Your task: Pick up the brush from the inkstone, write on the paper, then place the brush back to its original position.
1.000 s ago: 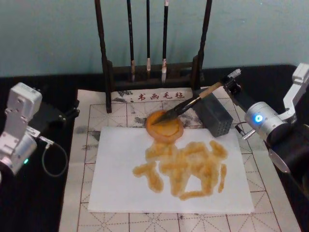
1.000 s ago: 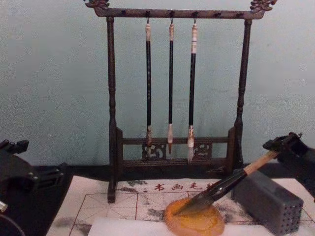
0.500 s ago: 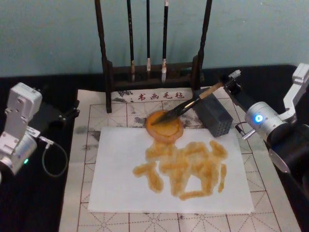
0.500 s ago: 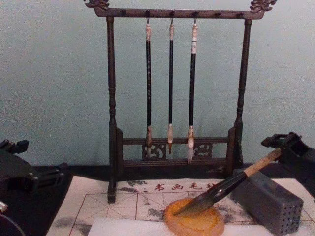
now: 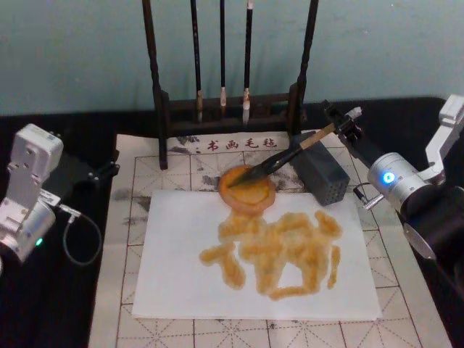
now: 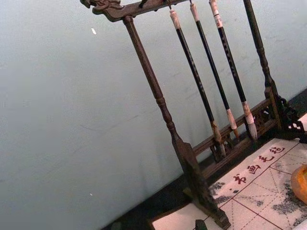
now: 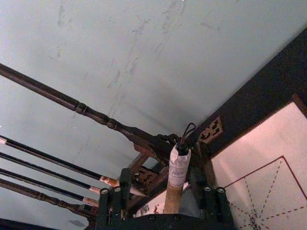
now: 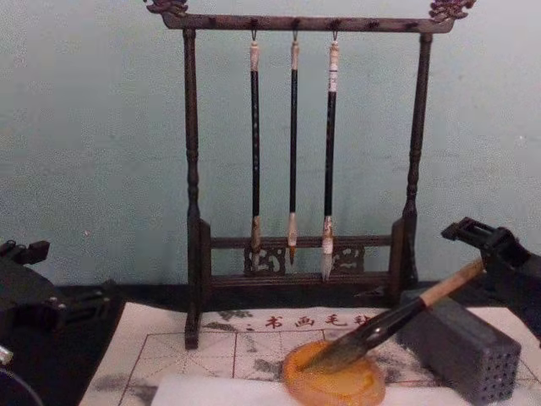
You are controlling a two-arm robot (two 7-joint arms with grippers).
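Head view, brush (image 5: 290, 154): lying slanted, bristles on the inkstone (image 5: 247, 188), shaft leaning across the top edge of the grey holed block (image 5: 322, 176), tan end up by the right claw (image 5: 338, 124).
Head view, right claw: fingers spread, set to either side of the tan end, gripping nothing.
Head view, paper (image 5: 181, 254): white sheet on the gridded mat (image 5: 138, 177), smeared with orange-amber strokes; inkstone at its far edge.
Head view, left claw (image 5: 106, 170): at the left edge of the mat, well apart from the brush; opening cannot be told.
Left wrist view, brush stand (image 6: 177, 139): three thin brushes hanging from the bar, mat with red characters below, inkstone rim (image 6: 299, 182) at the edge.
Right wrist view, brush (image 7: 176, 178): white-capped end rising between the right claw's fingers (image 7: 115, 203), gaps on both sides.
Chest view, brush (image 8: 397, 317): bristles down on the inkstone (image 8: 333, 385), shaft resting on the grey block (image 8: 463, 348), tan end just below the open right claw (image 8: 483, 243).
Chest view, left claw (image 8: 84, 304): low at the left, over the dark worktop (image 8: 161, 294).
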